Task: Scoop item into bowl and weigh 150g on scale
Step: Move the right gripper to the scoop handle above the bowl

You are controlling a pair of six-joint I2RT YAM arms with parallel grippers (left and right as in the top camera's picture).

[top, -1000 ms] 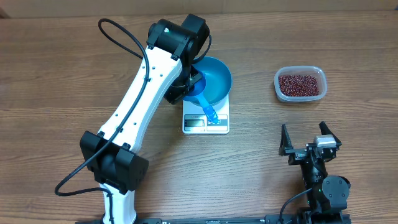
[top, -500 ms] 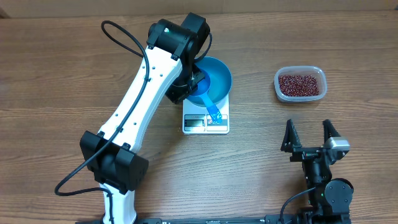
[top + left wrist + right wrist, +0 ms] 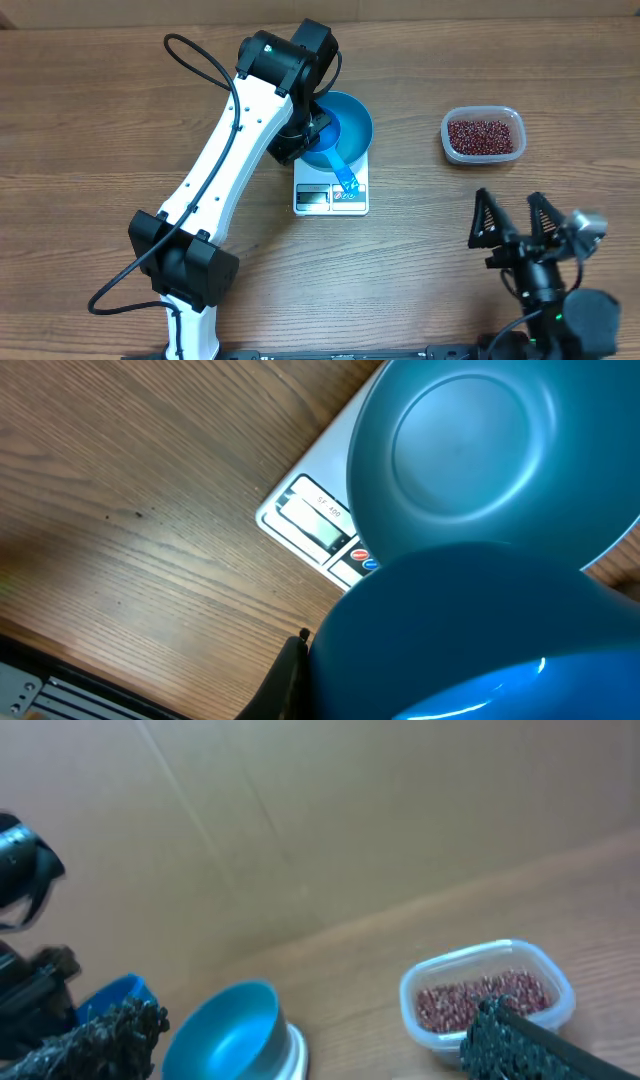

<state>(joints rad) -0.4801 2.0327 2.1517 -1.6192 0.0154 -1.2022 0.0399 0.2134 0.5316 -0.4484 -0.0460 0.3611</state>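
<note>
The left gripper (image 3: pixel 312 135) stays clenched on the one blue scoop (image 3: pixel 340 172), whose cup is at the bowl's (image 3: pixel 352 125) 8 o'clock rim and whose handle points to 5 o'clock over the scale (image 3: pixel 315 198). The right gripper (image 3: pixel 510 215), jaws spread wide and holding nothing, has swung toward 3 o'clock since a second ago. The beans (image 3: pixel 483 136) lie in one clear tub (image 3: pixel 448 128), at 3 o'clock from the left gripper and well apart, and at 12 o'clock from the right. One bowl sits on one scale.

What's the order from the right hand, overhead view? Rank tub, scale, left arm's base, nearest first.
1. tub, just beyond the right hand.
2. scale, off to its left.
3. left arm's base, far left, near edge.
</note>
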